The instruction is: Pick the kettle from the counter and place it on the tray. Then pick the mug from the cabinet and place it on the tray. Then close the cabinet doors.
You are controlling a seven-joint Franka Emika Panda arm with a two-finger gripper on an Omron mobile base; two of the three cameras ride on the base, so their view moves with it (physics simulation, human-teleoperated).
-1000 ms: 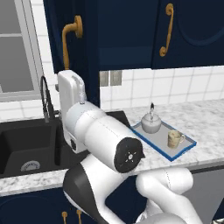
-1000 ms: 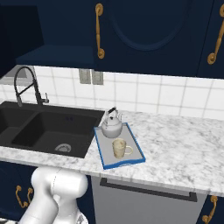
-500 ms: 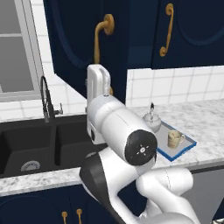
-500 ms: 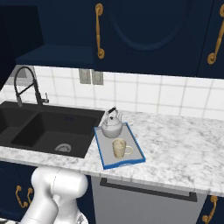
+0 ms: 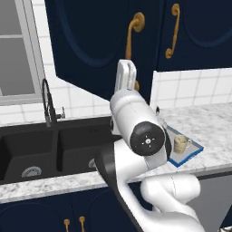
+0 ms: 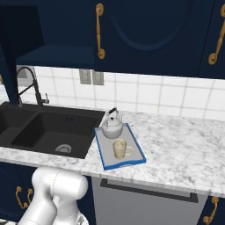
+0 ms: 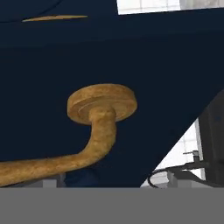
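Since the kettle and mug both sit on the tray on the counter, only the cabinet door remains (left one ajar); the end effector, released, holds nothing beside its handle.

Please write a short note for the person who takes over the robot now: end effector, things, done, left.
End effector: open, holding nothing, up at the swung-out left cabinet door, close to its brass handle.
Kettle and mug both stand on the tray on the counter.
Done: both things placed.
Left: close the cabinet doors. The left one is open; the right door looks shut.
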